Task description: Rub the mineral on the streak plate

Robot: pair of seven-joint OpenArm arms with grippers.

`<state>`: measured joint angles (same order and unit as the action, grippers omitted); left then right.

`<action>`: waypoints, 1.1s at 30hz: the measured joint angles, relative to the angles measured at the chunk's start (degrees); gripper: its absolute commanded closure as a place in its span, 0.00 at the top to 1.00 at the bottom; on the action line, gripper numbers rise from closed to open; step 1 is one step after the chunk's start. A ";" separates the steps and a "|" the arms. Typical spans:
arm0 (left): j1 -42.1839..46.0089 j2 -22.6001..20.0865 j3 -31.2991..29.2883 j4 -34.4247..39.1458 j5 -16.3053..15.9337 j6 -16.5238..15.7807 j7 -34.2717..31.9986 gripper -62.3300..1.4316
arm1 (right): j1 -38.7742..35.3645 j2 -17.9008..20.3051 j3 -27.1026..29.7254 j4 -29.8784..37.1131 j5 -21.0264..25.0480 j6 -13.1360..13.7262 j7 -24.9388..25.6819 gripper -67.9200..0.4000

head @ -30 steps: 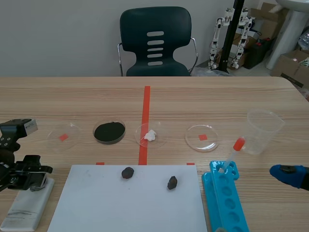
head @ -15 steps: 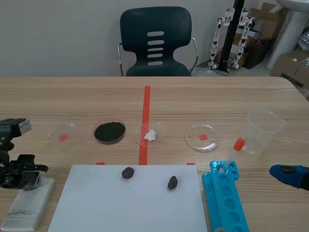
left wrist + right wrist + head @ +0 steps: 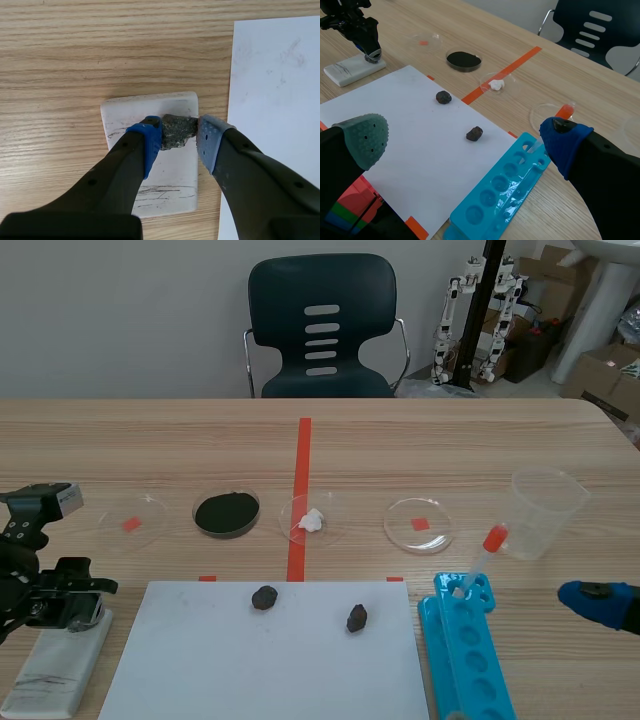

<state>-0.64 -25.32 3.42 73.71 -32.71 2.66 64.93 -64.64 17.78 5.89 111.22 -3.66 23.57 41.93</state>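
My left gripper (image 3: 179, 135) is shut on a dark grey mineral (image 3: 176, 132), pressing it onto the far part of the white streak plate (image 3: 172, 180). Dark streak marks run across the plate under and beside the fingers. In the scene view the left gripper (image 3: 70, 608) sits at the table's left edge over the streak plate (image 3: 55, 665). My right gripper (image 3: 465, 135) is open and holds nothing, hovering to the right of the blue well tray; only one blue fingertip (image 3: 598, 601) shows at the scene's right edge.
Two more dark minerals (image 3: 264, 597) (image 3: 357, 617) lie on the white sheet (image 3: 260, 670). Behind it stand several petri dishes, one with black powder (image 3: 226, 512) and one with a white lump (image 3: 311, 520). A blue well tray (image 3: 468, 660), a red-bulbed dropper (image 3: 487, 546) and a clear cup (image 3: 543, 512) occupy the right.
The left gripper slid with the mineral to the left over the plate, then back to the right. The right arm has stayed still.
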 measured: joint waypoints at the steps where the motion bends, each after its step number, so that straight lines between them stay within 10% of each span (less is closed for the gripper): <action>1: -0.02 0.39 0.04 0.17 1.03 0.72 0.24 0.20 | 0.00 0.00 0.00 0.00 0.02 -0.02 0.00 0.94; 11: -0.15 0.26 0.31 0.35 10.10 5.14 0.59 0.20 | 0.00 0.00 0.00 0.00 0.00 -0.02 0.00 0.94; 23: 0.02 -1.20 -0.39 -0.39 -3.87 -1.75 0.17 0.20 | 0.00 0.00 0.00 0.00 0.00 -0.02 -0.02 0.94; 33: 0.15 -1.01 -0.39 -0.61 -5.46 -3.13 0.07 0.20 | 0.00 0.00 0.00 0.00 0.02 -0.02 0.00 0.94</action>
<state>-0.49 -26.33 3.03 73.10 -38.17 -0.47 64.99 -64.64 17.78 5.89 111.22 -3.64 23.55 41.93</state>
